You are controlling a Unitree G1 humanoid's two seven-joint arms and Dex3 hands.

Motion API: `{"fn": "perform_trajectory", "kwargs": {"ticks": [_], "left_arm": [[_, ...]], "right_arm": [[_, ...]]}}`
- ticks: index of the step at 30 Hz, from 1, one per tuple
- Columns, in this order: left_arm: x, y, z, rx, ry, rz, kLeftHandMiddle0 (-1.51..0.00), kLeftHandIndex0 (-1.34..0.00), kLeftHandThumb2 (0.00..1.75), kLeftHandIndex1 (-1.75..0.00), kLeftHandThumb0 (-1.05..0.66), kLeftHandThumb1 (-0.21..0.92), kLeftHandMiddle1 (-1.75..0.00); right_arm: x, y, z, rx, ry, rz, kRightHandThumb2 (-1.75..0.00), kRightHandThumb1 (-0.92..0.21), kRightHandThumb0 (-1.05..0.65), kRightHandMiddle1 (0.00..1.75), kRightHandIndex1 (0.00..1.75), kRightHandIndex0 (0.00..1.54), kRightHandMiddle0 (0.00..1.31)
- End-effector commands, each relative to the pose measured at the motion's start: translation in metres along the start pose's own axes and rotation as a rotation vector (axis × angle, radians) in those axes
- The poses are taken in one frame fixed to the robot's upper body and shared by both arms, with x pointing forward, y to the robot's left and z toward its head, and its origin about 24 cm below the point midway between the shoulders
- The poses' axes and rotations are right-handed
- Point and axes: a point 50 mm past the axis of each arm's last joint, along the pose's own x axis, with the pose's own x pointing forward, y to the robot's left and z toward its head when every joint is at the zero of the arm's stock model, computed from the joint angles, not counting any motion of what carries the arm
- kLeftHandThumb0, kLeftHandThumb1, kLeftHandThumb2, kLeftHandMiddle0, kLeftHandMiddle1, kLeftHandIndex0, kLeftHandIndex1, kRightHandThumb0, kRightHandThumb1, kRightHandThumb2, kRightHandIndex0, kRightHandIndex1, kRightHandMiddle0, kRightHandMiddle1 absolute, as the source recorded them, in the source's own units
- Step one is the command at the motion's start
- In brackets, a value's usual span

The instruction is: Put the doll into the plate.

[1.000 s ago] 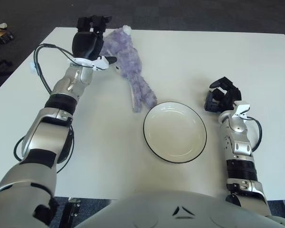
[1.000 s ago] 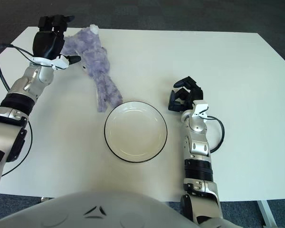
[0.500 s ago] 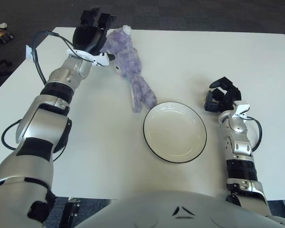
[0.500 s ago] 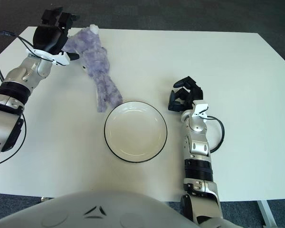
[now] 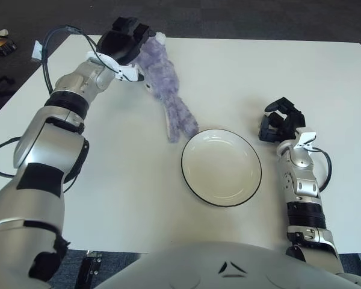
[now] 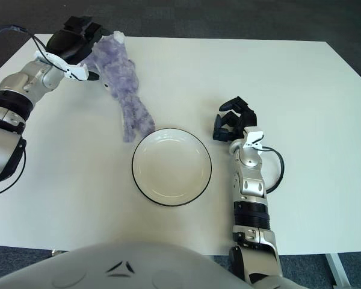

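The purple plush doll point(image 5: 167, 90) lay stretched out on the white counter point(image 5: 228, 78), its head toward the far left corner and its legs trailing down toward the plate point(image 5: 221, 167), the feet ending just beside the plate's upper-left rim without clearly touching it. The plate was white with a thin dark rim and held nothing; it sat on the counter between the two arms, nearer the right one. The left robot hand point(image 5: 125, 43) was reached out to the far end of the counter and sat against the doll's head, its dark fingers point(image 6: 83, 31) over the left side of the plush; whether they had actually closed around the head could not be told from either view, since the hand's own body hid the contact. The doll's body and legs were flat on the counter, not lifted. The right robot hand point(image 5: 279, 123) showed just right of the plate, near its upper-right rim but apart from it, fingers curled inward and holding nothing. A black cable point(image 5: 51, 45) looped beside the left forearm.
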Motion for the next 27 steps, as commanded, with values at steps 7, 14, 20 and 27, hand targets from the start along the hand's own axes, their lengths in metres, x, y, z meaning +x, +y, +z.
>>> {"fn": "perform_trajectory", "kwargs": {"ticks": [7, 14, 20, 27], "left_arm": [[0.007, 0.003, 0.003, 0.014, -0.012, -0.045, 0.0, 0.0, 0.89, -0.51, -0.54, 0.25, -0.28], [0.01, 0.002, 0.004, 0.024, -0.013, -0.109, 0.0, 0.0, 0.76, -0.33, -0.73, 0.4, -0.24], [0.013, 0.002, 0.003, -0.012, 0.034, -0.157, 0.0, 0.0, 0.63, -0.16, -0.79, 0.49, -0.11], [0.017, 0.0, 0.003, -0.04, 0.098, -0.148, 0.0, 0.0, 0.74, -0.22, -0.73, 0.38, -0.02]], "right_arm": [[-0.011, -0.005, -0.032, -0.003, 0.161, -0.003, -1.55, -0.06, -0.01, 1.55, 1.75, 0.8, 0.67], [-0.011, -0.006, -0.032, -0.009, 0.162, 0.001, -1.56, -0.05, -0.01, 1.54, 1.75, 0.81, 0.69], [-0.011, -0.007, -0.032, -0.012, 0.164, 0.005, -1.57, -0.05, -0.01, 1.55, 1.75, 0.81, 0.69], [-0.011, -0.008, -0.033, -0.004, 0.168, 0.002, -1.56, -0.06, -0.01, 1.55, 1.75, 0.81, 0.68]]}}
